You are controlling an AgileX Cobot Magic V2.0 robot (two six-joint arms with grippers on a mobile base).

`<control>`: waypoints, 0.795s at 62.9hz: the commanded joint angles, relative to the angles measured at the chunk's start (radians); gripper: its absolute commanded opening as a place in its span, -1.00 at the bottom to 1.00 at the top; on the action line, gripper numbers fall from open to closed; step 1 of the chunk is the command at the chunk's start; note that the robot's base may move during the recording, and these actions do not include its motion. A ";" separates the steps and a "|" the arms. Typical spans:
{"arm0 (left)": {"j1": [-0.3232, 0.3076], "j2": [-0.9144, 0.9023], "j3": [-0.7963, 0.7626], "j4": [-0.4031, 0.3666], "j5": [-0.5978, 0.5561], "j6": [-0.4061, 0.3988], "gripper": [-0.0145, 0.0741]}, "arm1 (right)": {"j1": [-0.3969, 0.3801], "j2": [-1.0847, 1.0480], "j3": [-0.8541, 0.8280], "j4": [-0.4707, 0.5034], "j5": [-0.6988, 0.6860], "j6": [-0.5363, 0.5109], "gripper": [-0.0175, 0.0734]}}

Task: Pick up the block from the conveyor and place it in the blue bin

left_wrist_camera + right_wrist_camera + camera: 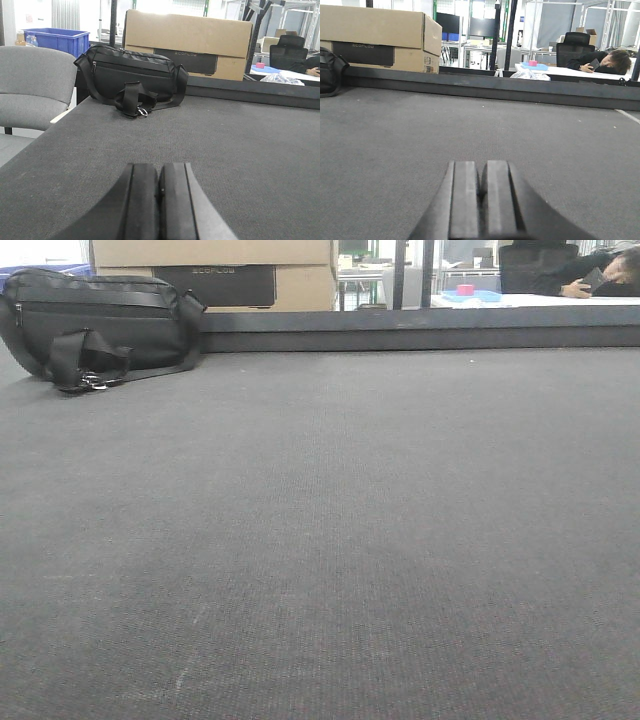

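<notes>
Left pincer (159, 172) and right pincer (482, 170), each with fingers pressed together and empty, low over the grey conveyor (320, 540). Black bag (131, 80) lies on the belt by its far edge rail (420, 335); cardboard box (187, 45) behind. Blue bin (56, 39) beyond a grey chair (32, 82), base hidden.

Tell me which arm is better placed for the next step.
Left, tentatively. No block shows on the conveyor, and both the left gripper and right gripper sit shut low over it. The blue bin shows in the left wrist view, beyond the conveyor's left edge.
</notes>
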 commanded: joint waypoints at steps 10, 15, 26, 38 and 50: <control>0.000 -0.004 -0.003 0.004 -0.017 -0.007 -0.92 | 0.000 0.004 -0.003 -0.004 -0.023 -0.005 -0.97; 0.000 -0.004 -0.003 0.004 -0.017 -0.007 -0.92 | 0.000 0.004 -0.003 -0.004 -0.023 -0.005 -0.97; 0.000 -0.004 -0.003 0.004 -0.017 -0.007 -0.92 | 0.000 0.004 -0.003 -0.004 -0.023 -0.005 -0.97; 0.000 -0.004 -0.003 0.004 -0.017 -0.007 -0.92 | 0.000 0.004 -0.003 -0.004 -0.023 -0.005 -0.97; 0.000 -0.004 -0.003 0.004 -0.017 -0.007 -0.92 | 0.000 0.004 -0.003 -0.004 -0.023 -0.005 -0.97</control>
